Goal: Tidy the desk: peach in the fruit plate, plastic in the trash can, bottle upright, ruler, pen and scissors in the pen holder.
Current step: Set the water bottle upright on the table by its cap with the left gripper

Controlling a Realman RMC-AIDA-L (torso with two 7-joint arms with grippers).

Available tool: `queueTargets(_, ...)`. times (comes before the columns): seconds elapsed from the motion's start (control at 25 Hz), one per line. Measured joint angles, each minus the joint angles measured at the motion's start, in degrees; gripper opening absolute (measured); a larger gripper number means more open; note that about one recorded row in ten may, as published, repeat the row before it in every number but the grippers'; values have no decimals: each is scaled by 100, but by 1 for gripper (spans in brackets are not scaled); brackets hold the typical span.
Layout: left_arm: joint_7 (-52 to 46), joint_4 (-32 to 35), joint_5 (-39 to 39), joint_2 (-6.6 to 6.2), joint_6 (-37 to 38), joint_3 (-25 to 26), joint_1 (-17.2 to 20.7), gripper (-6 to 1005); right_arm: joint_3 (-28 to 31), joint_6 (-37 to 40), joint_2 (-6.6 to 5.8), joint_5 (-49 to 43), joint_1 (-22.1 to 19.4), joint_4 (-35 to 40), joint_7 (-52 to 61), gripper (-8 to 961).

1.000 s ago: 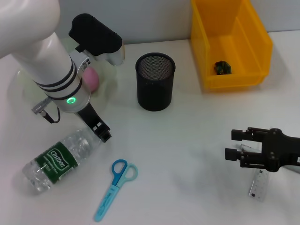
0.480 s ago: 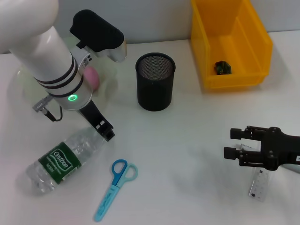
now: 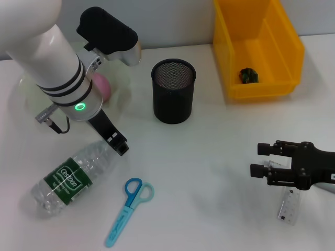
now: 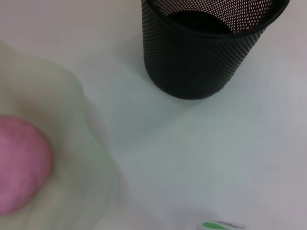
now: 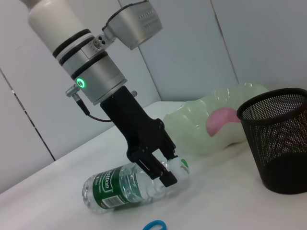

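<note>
1. Head view: my yellow plastic bin [image 3: 289, 47] sits far right, a small dark green scrap [image 3: 248, 75] inside.
2. Clear plastic water bottle [image 3: 70, 174] lies near left; my left gripper [image 3: 118, 146] is clamped on its neck.
3. Black mesh pen holder [image 3: 173, 90] stands centre.
4. My right gripper [image 3: 260, 160], fingers apart, hovers beside the translucent ruler [image 3: 288, 206].
5. Blue scissors [image 3: 127, 210] lie near.
6. Pink peach [image 3: 100, 86] rests in the pale green plate [image 3: 21, 89].

Perhaps a lab (bare white table [image 3: 209, 157])
</note>
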State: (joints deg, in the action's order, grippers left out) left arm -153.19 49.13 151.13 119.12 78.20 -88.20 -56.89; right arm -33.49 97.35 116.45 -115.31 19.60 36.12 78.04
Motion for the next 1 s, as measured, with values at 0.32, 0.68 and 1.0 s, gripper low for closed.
queueTargets(0.32, 0, 72, -1, -18, 10, 167, 3, 452, 0, -47, 0, 0, -1, 0, 0, 743)
queueTargets(0.68, 0, 161, -5, -33, 13, 281, 10, 451, 0, -57, 0, 0, -16, 0, 0, 743)
queueTargets(1.0, 89, 382, -4, -38, 138, 594, 108, 452, 0, -67, 0, 0, -26, 0, 0, 743)
